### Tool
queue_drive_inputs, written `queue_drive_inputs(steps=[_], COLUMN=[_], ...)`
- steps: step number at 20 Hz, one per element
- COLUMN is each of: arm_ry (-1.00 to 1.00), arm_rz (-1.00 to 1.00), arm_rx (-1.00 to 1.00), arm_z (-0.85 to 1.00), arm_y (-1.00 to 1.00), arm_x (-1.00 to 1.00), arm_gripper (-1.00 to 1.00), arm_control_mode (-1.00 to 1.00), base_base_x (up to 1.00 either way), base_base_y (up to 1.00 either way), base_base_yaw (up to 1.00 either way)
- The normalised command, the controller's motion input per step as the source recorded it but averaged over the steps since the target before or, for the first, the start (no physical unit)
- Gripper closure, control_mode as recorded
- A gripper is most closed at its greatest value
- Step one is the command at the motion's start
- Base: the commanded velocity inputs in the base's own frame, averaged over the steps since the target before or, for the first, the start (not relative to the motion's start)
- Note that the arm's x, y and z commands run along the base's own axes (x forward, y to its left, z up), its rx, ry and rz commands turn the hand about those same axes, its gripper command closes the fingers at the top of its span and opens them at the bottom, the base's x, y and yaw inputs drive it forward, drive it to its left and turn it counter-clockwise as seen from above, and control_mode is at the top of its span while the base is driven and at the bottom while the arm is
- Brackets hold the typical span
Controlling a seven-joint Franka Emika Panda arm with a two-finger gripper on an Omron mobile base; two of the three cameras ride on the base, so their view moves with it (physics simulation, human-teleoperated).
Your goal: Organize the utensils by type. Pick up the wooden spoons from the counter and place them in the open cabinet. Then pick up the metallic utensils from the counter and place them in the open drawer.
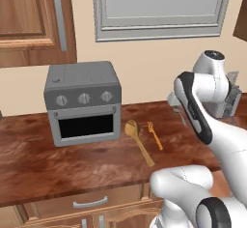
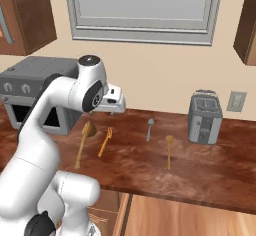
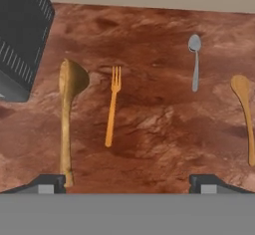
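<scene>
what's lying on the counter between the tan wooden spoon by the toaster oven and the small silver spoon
The orange fork lies between the wooden spoon and the silver spoon, on the counter; clear in the hand view.

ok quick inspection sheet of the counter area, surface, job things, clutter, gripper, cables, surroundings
surface: dark reddish-brown counter, glossy wood grain.
job's things: large wooden spoon beside orange fork, apart; silver spoon and smaller wooden spoon further right, all lying flat on the counter.
clutter: grey toaster oven left of the utensils, toaster at the right.
grippers: gripper open, above the counter, holding nothing.
cables: nothing seen.
surroundings: window on the beige wall, wall outlet, wooden cabinet door with a grey bar handle.
</scene>
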Motion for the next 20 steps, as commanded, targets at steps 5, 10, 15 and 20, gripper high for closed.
queue_drive_inputs(steps=[5,10,15,20], arm_ry=[0.00,0.00,0.00,0.08], arm_rz=[-0.03,-0.05,-0.06,-0.03], arm_rx=[-0.05,-0.07,-0.11,-0.07], arm_z=[-0.29,-0.25,-0.22,-0.17], arm_y=[-0.67,-0.67,-0.61,-0.53], arm_x=[-0.15,-0.03,0.00,0.07], arm_gripper=[-1.00,-1.00,-1.00,-1.00], arm_control_mode=[-1.00,-1.00,-1.00,-1.00], base_base_x=[0.00,0.00,0.00,0.00], base_base_y=[0.00,0.00,0.00,0.00], base_base_yaw=[0.00,0.00,0.00,0.00])
